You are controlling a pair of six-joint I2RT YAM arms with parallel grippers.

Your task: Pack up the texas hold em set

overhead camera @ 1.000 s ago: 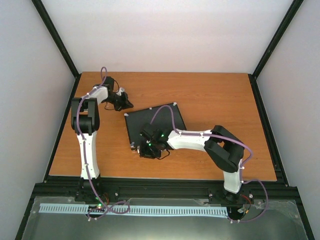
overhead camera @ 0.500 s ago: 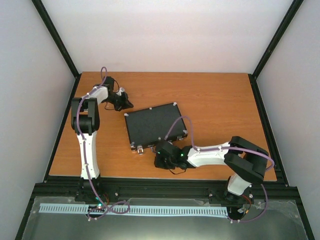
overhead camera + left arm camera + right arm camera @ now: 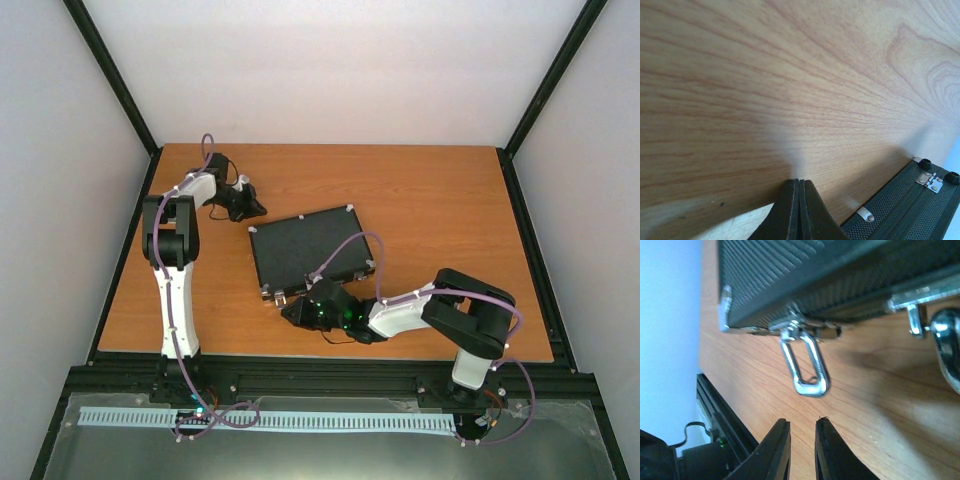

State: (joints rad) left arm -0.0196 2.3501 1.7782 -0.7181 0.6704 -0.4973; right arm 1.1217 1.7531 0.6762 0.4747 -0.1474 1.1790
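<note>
The black briefcase (image 3: 308, 248) lies shut on the table, silver corners showing. No chips, discs, dice or cards are in view. My right gripper (image 3: 290, 309) is low at the case's near edge. In the right wrist view its tips (image 3: 802, 426) stand a narrow gap apart with nothing between them. They are just short of a silver latch loop (image 3: 805, 367) that hangs flipped out from the case's side wall (image 3: 805, 275). The handle's end (image 3: 946, 342) shows at the right. My left gripper (image 3: 254, 208) is shut and empty (image 3: 800, 183) beside the case's far left corner (image 3: 912, 205).
The wooden table (image 3: 440, 200) is framed by black rails and white walls. A silver hinge (image 3: 930, 180) and two black feet sit on the case's back wall. The black frame rail (image 3: 722, 415) runs close behind my right gripper.
My right gripper came off the case's near left corner, drew back toward the table's near edge, then swung left to face the latch. The left arm has not moved.
</note>
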